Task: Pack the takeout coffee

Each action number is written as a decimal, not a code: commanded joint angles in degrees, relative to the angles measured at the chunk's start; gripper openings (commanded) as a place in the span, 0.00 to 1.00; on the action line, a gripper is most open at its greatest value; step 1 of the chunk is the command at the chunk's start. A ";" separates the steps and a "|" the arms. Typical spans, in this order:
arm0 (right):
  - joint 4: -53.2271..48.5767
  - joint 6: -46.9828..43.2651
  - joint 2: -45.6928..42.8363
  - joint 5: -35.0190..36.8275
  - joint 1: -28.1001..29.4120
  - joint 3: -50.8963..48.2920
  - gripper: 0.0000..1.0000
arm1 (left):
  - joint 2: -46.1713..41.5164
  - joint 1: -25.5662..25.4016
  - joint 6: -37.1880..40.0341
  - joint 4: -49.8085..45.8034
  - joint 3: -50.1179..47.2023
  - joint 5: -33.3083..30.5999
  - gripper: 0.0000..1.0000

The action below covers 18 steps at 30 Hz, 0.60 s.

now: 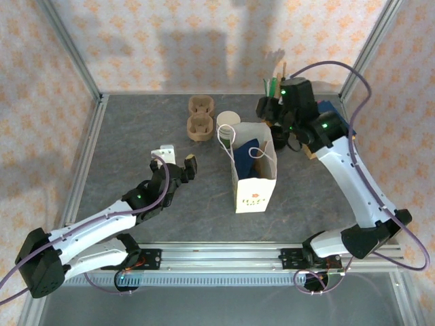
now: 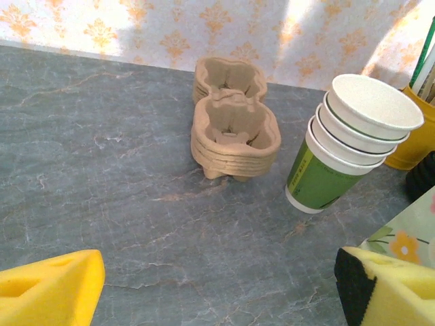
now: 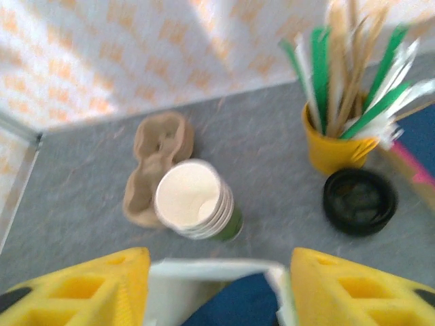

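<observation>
Grey worktop is carrying a paper bag beneath the right fingers; they and the left fingers are standing spread, empty. Probably the takeout coffee is sitting hidden inside, light and crushable: pinch gently under its rim.

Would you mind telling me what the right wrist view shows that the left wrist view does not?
Extra in the right wrist view: the open mouth of the paper bag, plus the straws and stirrers and the black stack of lids in full. Extra in the left wrist view: the green side of the stack of cups. Both share the cardboard cup trays, the cups and the yellow pot.
</observation>
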 commanded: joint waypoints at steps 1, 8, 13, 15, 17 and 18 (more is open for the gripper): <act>7.63 -3.76 -2.68 3.17 -5.72 -2.61 0.60 | -1.46 0.30 -0.22 -0.62 -0.60 -2.44 0.90; 16.27 -3.52 -1.12 -0.85 -21.46 -12.29 0.73 | -0.68 0.29 -0.90 -1.51 1.37 -2.79 0.90; 19.14 -1.60 3.53 -2.79 -30.26 -15.50 0.79 | -1.34 0.36 -1.24 -0.91 1.09 -3.24 0.90; 19.86 -1.35 5.16 -2.67 -32.68 -16.40 0.80 | -1.56 0.33 -0.64 -0.62 0.89 -3.44 0.90; 21.27 -1.33 6.47 -3.88 -34.59 -17.58 0.81 | -1.56 0.34 0.02 -0.70 1.00 -3.62 0.90; 21.94 -1.17 7.14 -4.31 -35.45 -18.02 0.81 | -1.47 0.29 0.03 -0.87 1.14 -3.81 0.90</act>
